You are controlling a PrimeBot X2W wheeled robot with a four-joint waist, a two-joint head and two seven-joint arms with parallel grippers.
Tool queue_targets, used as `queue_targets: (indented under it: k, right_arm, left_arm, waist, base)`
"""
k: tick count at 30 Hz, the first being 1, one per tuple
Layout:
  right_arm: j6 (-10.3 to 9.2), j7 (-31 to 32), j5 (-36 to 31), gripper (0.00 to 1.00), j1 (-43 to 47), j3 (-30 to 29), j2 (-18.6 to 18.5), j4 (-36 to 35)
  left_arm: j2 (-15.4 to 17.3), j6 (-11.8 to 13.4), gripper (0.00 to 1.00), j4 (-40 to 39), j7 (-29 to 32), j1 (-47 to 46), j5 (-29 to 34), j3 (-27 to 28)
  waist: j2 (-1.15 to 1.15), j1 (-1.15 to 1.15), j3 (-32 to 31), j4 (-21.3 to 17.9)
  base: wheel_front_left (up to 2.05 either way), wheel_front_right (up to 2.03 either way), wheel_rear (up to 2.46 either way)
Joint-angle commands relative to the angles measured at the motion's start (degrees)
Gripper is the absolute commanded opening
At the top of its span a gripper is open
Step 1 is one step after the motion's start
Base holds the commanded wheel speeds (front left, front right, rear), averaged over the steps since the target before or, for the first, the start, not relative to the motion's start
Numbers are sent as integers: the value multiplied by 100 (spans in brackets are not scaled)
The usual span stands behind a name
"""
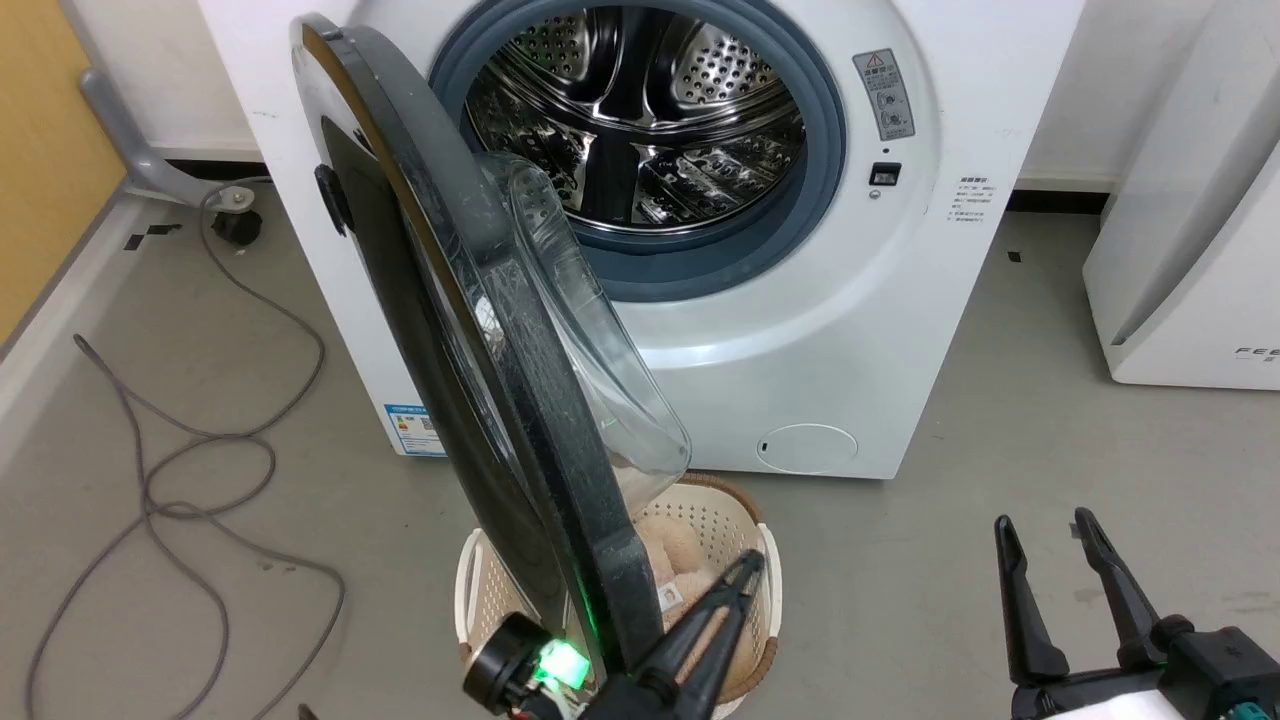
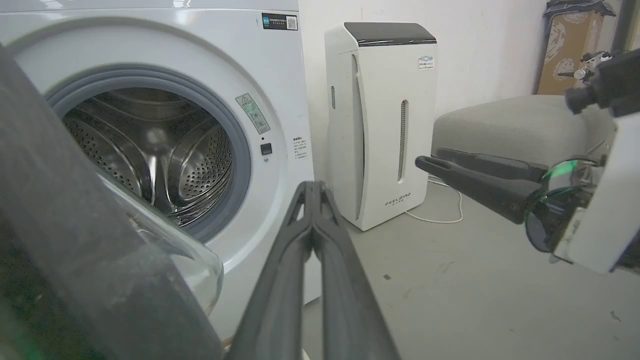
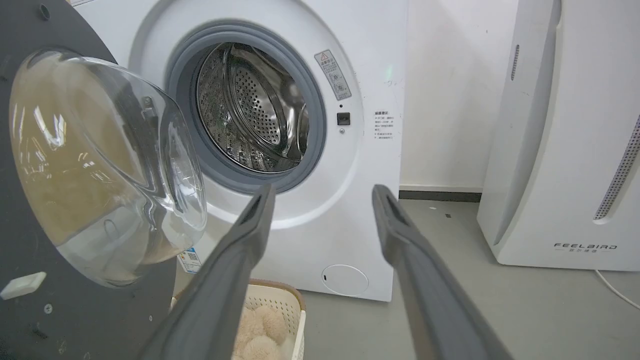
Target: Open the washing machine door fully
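Washing machine door (image 1: 480, 380) stands roughly half open on the washing machine (image 1: 800, 350), edge-on in the head view, running from 11 o'clock down to 6 o'clock. The left tool (image 1: 745, 570), fingers pressed together and gripping nothing, lies at 6 o'clock just beside the door's inner face; contact cannot be told. A good push would likely bear on the black rim, not the glass bowl, and follow the hinge arc toward 9 o'clock. The right tool (image 1: 1044, 520) is spread wide and empty at 4 o'clock. A laundry basket (image 1: 772, 580) sits under the door. A cable (image 1: 322, 350) loops at 8 o'clock, perhaps in the way.
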Motion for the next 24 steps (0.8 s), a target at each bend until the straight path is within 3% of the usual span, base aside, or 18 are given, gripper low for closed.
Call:
queue_targets:
  k: [1,10,24]
  right_arm:
    - [5,-25,-31,100,12,3,34,15]
    - [5,-25,-50,100,26,-22,45,77]
    - [5,-25,-11,100,0,24,57,100]
  left_arm:
    - [8,40,0,36,-25,53,-23,51]
    - [40,152,0,364,-25,154,-120,288]
    - [232,109,0,253,-25,192,-31,375]
  waist:
    - [0,0,2,2]
    - [0,0,1,123]
    - [0,0,57,638]
  base:
    - [0,0,0]
    - [0,0,0]
    - [0,0,0]
